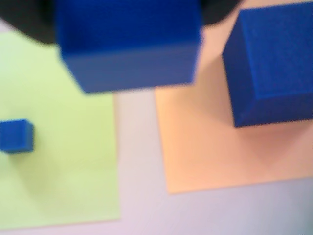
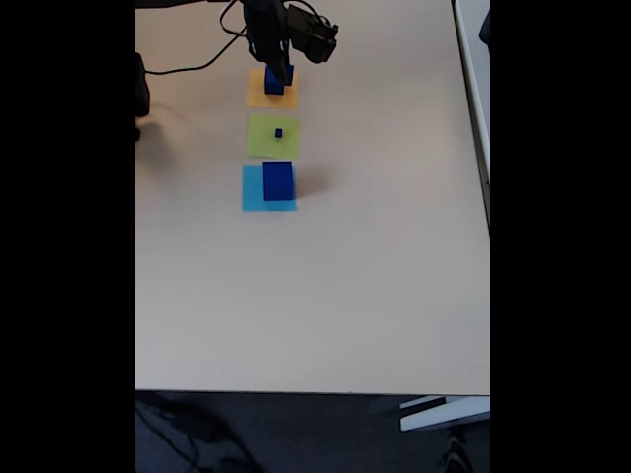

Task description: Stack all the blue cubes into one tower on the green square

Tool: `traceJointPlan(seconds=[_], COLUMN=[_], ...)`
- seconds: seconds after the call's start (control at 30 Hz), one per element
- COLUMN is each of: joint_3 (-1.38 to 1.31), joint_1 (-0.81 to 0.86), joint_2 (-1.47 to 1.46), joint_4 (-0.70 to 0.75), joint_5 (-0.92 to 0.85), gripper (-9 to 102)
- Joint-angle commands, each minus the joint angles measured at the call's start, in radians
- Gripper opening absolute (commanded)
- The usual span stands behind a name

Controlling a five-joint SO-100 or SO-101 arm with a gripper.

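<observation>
The gripper [image 2: 279, 67] pinches a mid-sized blue cube [image 1: 128, 49] lifted above the orange square [image 1: 215, 147], apparently to carry it over. The green square [image 1: 58, 171] holds only the smallest cube [image 1: 16, 136], so a bigger base seems wise. The largest cube [image 2: 278, 180] sits on the light-blue square [image 2: 252, 189].

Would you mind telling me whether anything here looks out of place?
Mildly: the large blue cube sits off-centre on the light-blue square, overhanging one edge. The tiny blue cube sits squarely on the green square.
</observation>
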Motion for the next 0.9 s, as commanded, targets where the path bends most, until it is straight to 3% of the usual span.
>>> traceJointPlan(seconds=[0.0,0.87], joint_3=[-0.064,-0.095], joint_1=[-0.028,-0.052], joint_2=[0.000,-0.044], joint_4=[0.000,0.002], joint_5=[0.040,0.060], gripper=[4,4])
